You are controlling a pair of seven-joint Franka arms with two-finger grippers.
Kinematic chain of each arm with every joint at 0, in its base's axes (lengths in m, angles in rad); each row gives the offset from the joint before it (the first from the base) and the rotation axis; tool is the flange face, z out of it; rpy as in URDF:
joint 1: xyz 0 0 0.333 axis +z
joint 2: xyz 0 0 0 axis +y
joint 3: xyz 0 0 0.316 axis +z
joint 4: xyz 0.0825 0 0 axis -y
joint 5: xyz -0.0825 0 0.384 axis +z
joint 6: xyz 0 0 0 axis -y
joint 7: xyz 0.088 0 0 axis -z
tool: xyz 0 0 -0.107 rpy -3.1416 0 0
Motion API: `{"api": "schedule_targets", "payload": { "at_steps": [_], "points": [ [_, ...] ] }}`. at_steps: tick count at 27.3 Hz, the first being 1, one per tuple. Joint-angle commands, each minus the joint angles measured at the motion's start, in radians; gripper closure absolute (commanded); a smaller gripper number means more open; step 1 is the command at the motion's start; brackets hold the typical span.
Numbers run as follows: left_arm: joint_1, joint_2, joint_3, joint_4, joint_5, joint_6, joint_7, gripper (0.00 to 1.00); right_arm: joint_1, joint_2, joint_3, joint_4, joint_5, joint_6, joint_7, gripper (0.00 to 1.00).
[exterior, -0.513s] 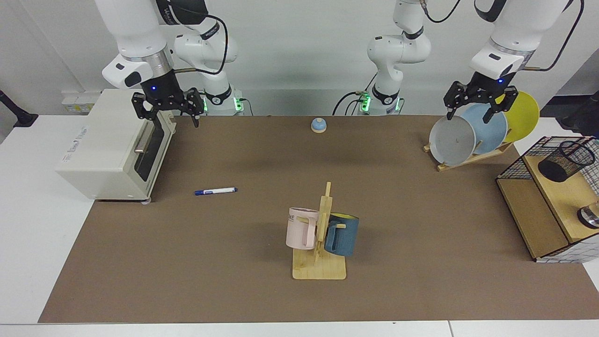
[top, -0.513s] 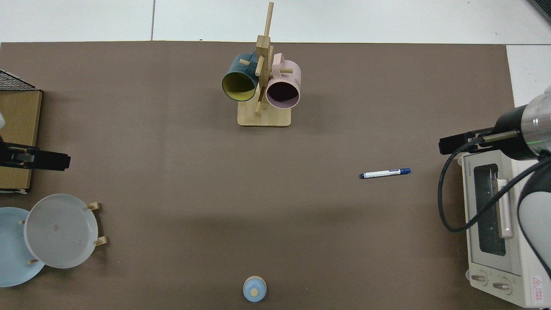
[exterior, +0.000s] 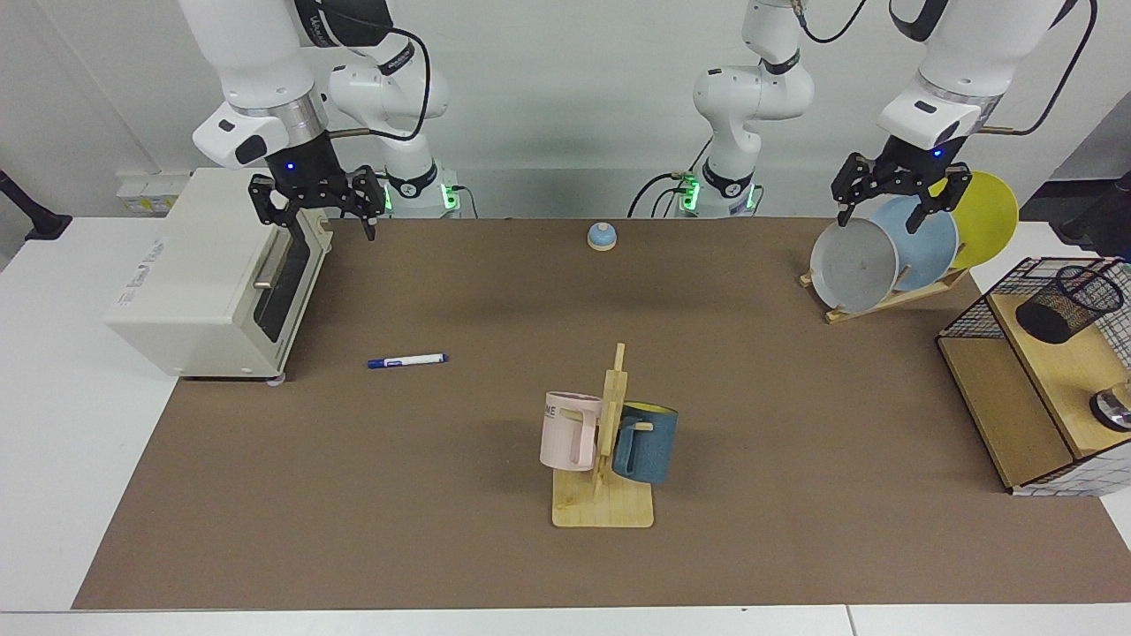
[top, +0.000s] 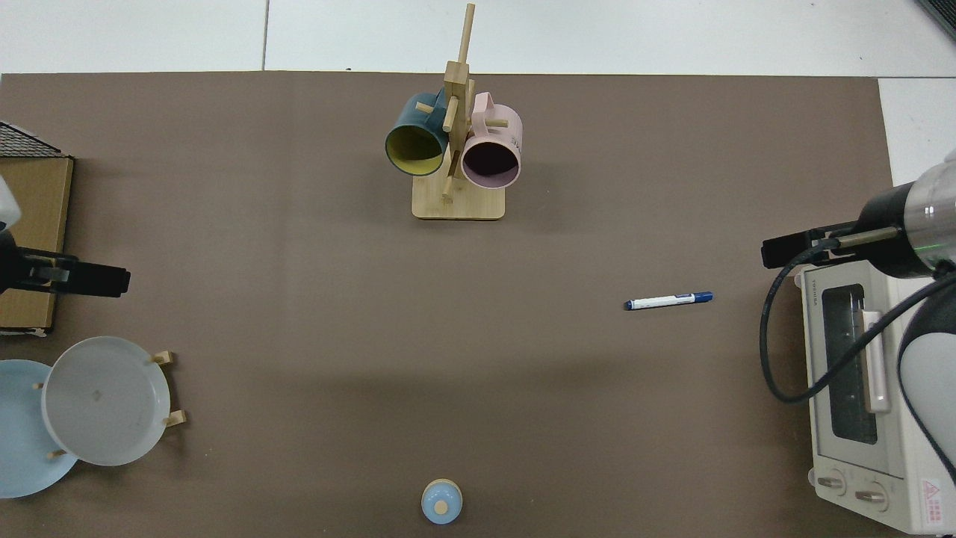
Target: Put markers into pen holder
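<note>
A brown worktop (exterior: 371,495) seen from across, described from the view's left. A cream toaster oven (exterior: 212,274) sits at the edge, door closed. Above its top corner hangs the right pincer (exterior: 313,210), fingers spread wide, holding nothing. The marker (exterior: 408,360) lies flat on the worktop beside the oven. At centre, a wooden stand carries a pink mug (exterior: 567,430) and a blue mug (exterior: 647,442), both on their sides. Farther along, the left pincer (exterior: 891,193) hangs open and empty over racked plates (exterior: 855,264). Last, the pen holder (exterior: 1067,303) stands upright on a wire-and-wood shelf (exterior: 1016,397), nothing visible inside.
</note>
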Motion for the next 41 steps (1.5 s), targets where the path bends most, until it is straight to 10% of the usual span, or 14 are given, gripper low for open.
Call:
{"api": "schedule_targets", "payload": {
  "at_steps": [1, 18, 41],
  "points": [
    [-0.020, -0.009, 0.009, -0.002, 0.010, -0.013, -0.008, 0.00, -0.017, -0.009, 0.008, -0.014, 0.002, 0.006, -0.032, 0.00],
    [-0.008, -0.010, 0.004, -0.007, 0.008, -0.019, -0.008, 0.00, -0.043, -0.024, 0.006, -0.068, 0.027, -0.027, -0.041, 0.00],
    [-0.008, -0.010, 0.006, -0.024, 0.008, -0.019, -0.008, 0.00, -0.052, 0.051, 0.006, -0.356, 0.015, 0.319, -0.158, 0.00]
  ]
}}
